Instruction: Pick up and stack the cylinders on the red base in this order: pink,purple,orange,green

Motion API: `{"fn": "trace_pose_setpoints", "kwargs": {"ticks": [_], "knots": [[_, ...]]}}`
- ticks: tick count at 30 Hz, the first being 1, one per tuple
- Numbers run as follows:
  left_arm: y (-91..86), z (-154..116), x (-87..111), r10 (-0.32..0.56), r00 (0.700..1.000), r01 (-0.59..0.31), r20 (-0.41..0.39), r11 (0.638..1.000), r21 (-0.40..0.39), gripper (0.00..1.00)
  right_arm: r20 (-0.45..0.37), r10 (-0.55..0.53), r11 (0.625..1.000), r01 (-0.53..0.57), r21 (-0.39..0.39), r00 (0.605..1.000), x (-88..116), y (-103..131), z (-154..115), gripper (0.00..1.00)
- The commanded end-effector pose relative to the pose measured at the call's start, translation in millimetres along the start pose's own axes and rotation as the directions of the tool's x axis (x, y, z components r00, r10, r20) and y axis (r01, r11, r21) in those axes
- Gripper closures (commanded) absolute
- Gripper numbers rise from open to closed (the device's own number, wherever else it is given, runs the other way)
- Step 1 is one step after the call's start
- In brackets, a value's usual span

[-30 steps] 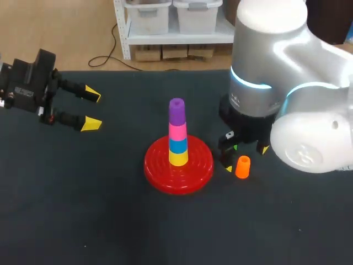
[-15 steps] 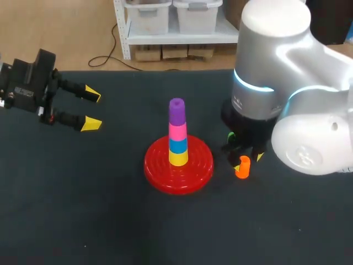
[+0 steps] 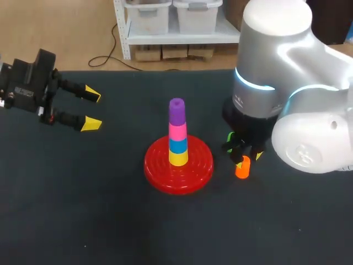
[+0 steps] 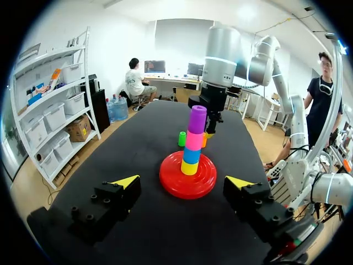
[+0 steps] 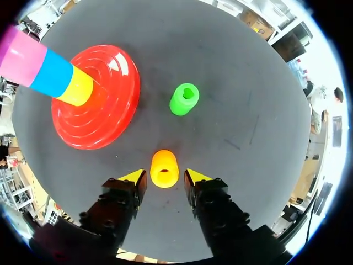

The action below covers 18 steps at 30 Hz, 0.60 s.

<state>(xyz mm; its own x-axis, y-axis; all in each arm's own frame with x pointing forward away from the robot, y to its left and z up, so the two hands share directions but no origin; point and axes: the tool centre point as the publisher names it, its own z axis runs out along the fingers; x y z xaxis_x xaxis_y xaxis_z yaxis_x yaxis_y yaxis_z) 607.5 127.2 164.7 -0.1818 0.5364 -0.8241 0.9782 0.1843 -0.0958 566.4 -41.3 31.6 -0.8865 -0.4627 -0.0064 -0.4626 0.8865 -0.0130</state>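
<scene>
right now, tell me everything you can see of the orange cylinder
The orange cylinder is a small, smooth, plastic-looking tube with a hole down its middle. It stands upright on the dark table, clear of the red base, with the green cylinder beyond it. It sits between the open fingers of the right tool; no firm grip shows.

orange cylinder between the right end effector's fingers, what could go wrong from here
The orange cylinder stands loose inside the open right end effector; an uneven close might tip it.
The green cylinder stands just ahead and could get bumped.
The purple cylinder sits high above the red base; a low carry might knock it.
</scene>
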Motion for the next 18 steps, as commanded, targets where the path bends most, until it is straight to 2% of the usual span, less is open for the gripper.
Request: {"fn": "trace_pose_setpoints", "kwargs": {"ticks": [1, 12, 15, 16, 18], "knots": [[0.7, -0.1, 0.9, 0.002, 1.0, -0.002, 0.002, 1.0, 0.001, 0.0, 0.003, -0.003, 1.0, 0.003, 0.001, 1.0, 0.2, -0.1, -0.3, 0.58], [0.7, -0.1, 0.9, 0.002, 1.0, -0.002, 0.002, 1.0, 0.001, 0.0, -0.005, -0.007, 1.0, 0.007, 0.002, 1.0, 0.9, -0.9, 3.8, 0.74], [0.7, -0.1, 0.9, 0.002, 1.0, -0.002, 0.002, 1.0, 0.001, 0.0, -0.007, -0.008, 1.0, 0.008, 0.002, 1.0, -0.3, 0.3, 4.0, 0.89], [0.7, -0.1, 0.9, 0.002, 1.0, -0.002, 0.002, 1.0, 0.001, 0.0, -0.008, -0.008, 1.0, 0.008, -0.001, 1.0, -0.7, 1.1, 2.8, 1.0], [0.7, -0.1, 0.9, 0.002, 1.0, -0.002, 0.002, 1.0, 0.001, 0.0, -0.011, -0.008, 1.0, 0.008, -0.003, 1.0, -1.6, 3.1, -4.8, 1.0]]}}
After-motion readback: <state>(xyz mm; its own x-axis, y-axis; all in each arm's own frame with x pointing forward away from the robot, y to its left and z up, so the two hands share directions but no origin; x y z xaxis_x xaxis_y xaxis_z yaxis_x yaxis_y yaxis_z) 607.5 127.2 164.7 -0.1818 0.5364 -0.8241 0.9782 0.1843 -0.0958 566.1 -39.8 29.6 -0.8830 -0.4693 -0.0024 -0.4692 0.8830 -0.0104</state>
